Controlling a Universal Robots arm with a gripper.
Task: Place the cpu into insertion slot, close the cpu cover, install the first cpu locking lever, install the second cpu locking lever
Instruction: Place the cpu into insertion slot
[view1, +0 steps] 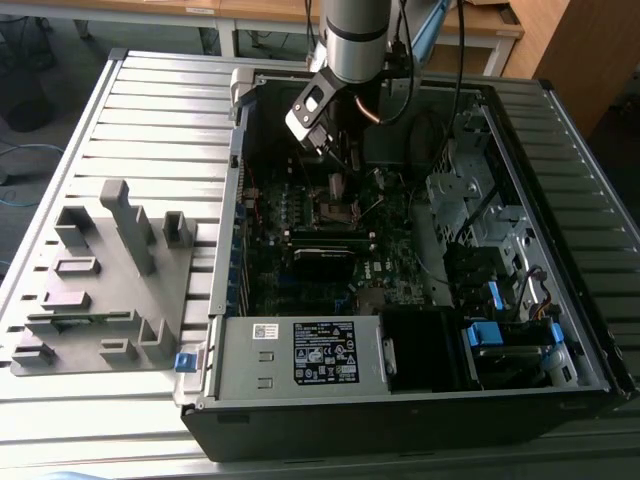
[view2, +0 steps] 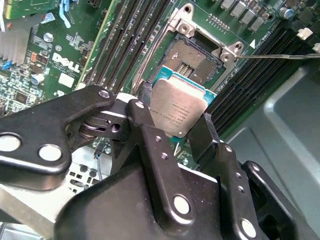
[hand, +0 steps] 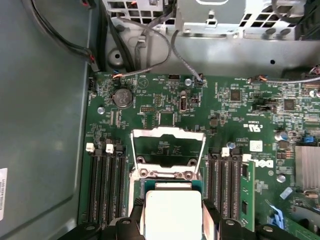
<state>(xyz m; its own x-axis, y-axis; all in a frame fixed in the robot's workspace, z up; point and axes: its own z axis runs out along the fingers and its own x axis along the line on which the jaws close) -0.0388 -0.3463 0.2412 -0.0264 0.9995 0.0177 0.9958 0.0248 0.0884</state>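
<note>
The arm comes down from above into the open computer case (view1: 232, 150), its wrist pointing almost straight down over the green motherboard (view1: 395, 262). The gripper (view2: 175, 122) is clenched on the cpu (view2: 177, 110), with one finger (view2: 142, 117) on each of two opposite edges and the chip's metal face in view in both wrist views. The cpu hangs close by the insertion slot (view2: 192, 57) and is not seated; the slot's dark middle lies bare. The cpu cover (hand: 167, 133) stands flipped open just beyond the slot.

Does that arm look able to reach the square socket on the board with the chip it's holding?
Probably yes. The socket lies open, its cover swung up, nothing over it. The jaws hold the chip close by it.
</note>
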